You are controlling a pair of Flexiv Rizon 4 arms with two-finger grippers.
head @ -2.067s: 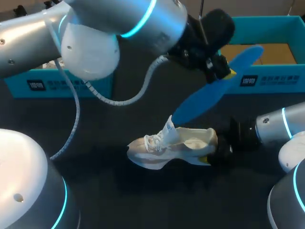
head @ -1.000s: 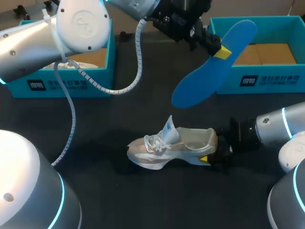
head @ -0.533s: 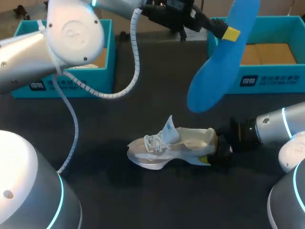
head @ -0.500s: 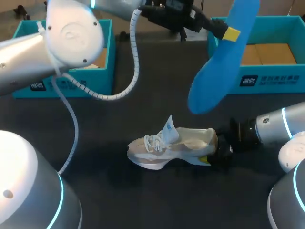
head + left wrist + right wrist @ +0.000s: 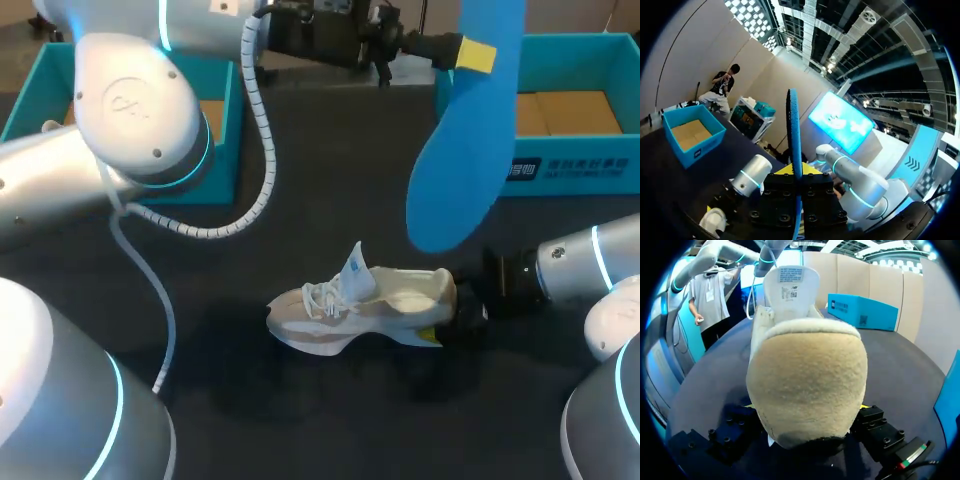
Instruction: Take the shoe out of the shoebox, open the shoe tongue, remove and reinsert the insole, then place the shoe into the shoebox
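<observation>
A white shoe (image 5: pixel 355 305) stands upright on the dark table, toe to the left, its tongue standing up. My right gripper (image 5: pixel 447 322) is at its heel, and in the right wrist view the heel (image 5: pixel 807 380) fills the space between the fingers, which press it from both sides. The blue insole (image 5: pixel 465 150) hangs in the air above and to the right of the shoe, nearly upright. My left gripper (image 5: pixel 468 52) is shut on its upper part. Seen from the left wrist, the insole (image 5: pixel 794 135) stands edge-on between the closed yellow tips.
A teal shoebox (image 5: pixel 610 105) with a brown cardboard floor stands at the back right, just behind the hanging insole. A second teal box (image 5: pixel 222 130) stands at the back left, partly hidden by my left arm. My left arm's white cable loops above the table's left half.
My left arm has raised the insole and swung it from a slant to nearly upright. The shoe and the right gripper have stayed put.
</observation>
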